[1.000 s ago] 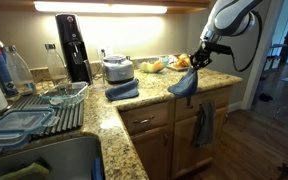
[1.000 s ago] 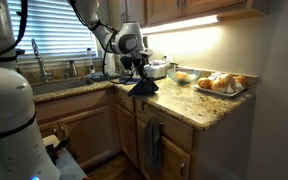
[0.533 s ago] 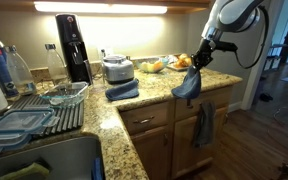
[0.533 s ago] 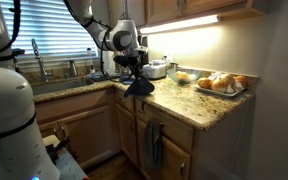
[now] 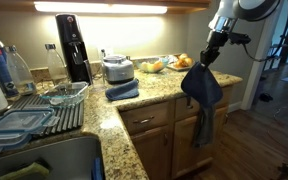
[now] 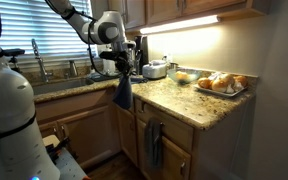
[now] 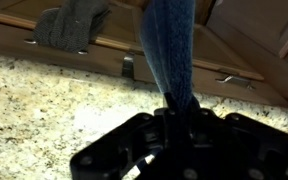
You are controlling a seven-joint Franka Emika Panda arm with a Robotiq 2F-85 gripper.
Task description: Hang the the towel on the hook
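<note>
My gripper (image 5: 210,52) is shut on the top of the slate-blue towel (image 5: 202,88). The towel hangs straight down from the jaws, off the counter and in front of the cabinet fronts. It also shows in an exterior view (image 6: 123,92) below the gripper (image 6: 122,68). In the wrist view the towel (image 7: 172,40) runs up from the jaws (image 7: 174,108) over the granite edge. A small metal hook-like fitting (image 7: 129,68) sits on the cabinet front just beside the towel.
A darker grey-blue towel (image 5: 203,125) hangs on the cabinet below, also in the wrist view (image 7: 72,25). A folded blue towel (image 5: 122,90) lies on the granite counter (image 5: 154,90) by a toaster (image 5: 117,68). A tray of onions and garlic (image 6: 222,84) stands by the wall.
The gripper has lifted the towel off the counter and carried it out past the counter edge. The towel has unfurled and now hangs free.
</note>
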